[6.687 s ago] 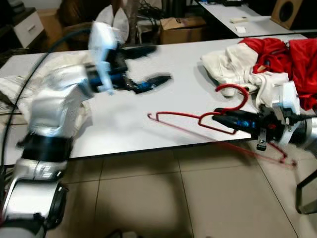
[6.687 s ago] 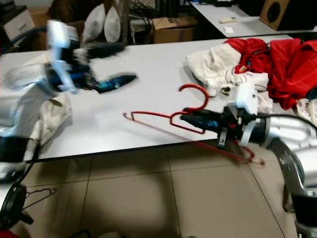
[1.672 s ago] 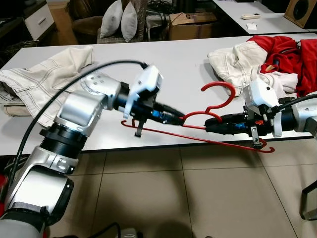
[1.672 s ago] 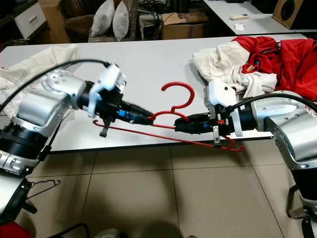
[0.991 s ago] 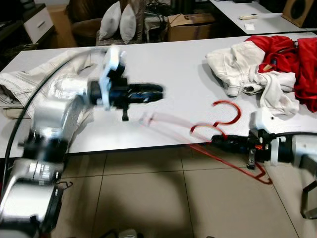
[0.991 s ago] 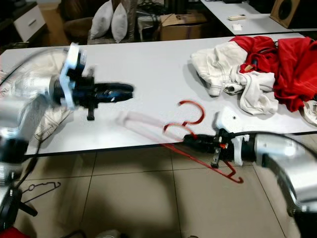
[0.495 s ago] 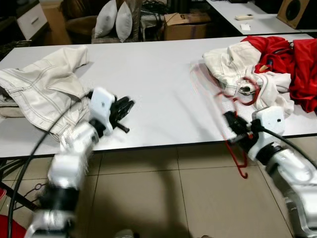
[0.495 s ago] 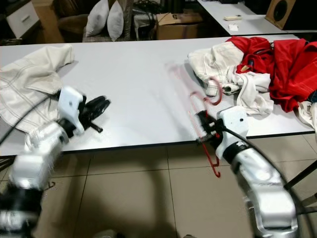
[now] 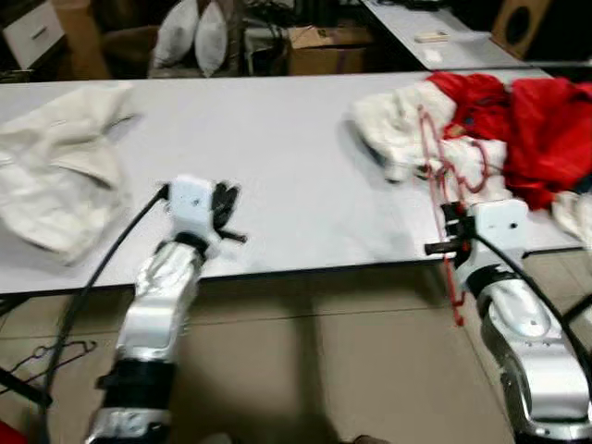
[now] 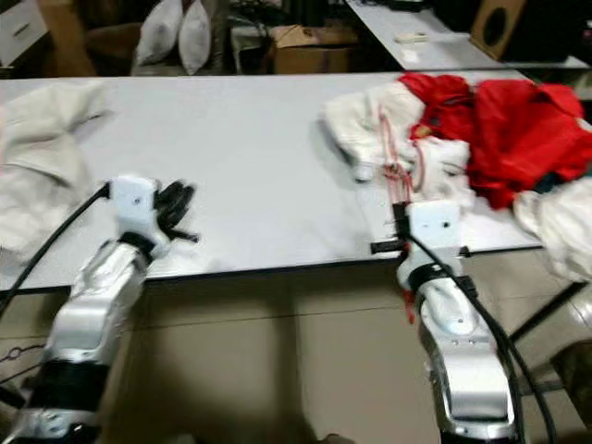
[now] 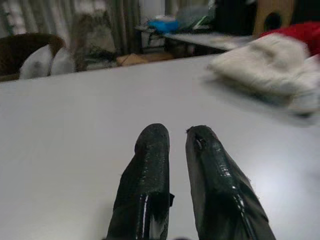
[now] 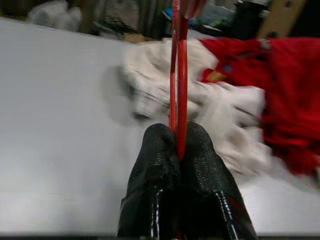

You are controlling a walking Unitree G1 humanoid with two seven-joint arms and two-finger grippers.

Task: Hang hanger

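Note:
A red wire hanger (image 12: 178, 75) is clamped between the fingers of my right gripper (image 12: 178, 137), which is shut on it. The hanger (image 9: 431, 153) stands nearly upright at the table's near right edge. Its top rises in front of the white garment (image 9: 398, 120) and its lower end hangs below the table edge. My right gripper (image 9: 450, 222) sits at that edge. My left gripper (image 9: 225, 205) rests low over the white table (image 9: 277, 129) near its front edge. Its two black fingers (image 11: 152, 150) lie close together with nothing between them.
A pile of red clothes (image 9: 536, 111) lies on the table's right end, beside the white garment. Cream trousers (image 9: 46, 176) cover the left end. A cardboard box (image 9: 324, 51) and pillows (image 9: 190, 42) stand behind the table. A black wire hanger (image 9: 46, 356) lies on the tiled floor at left.
The left gripper let go of the hanger and drew back to the table's front edge. The right gripper turned the hanger from lying flat to nearly upright. The camera has also shifted.

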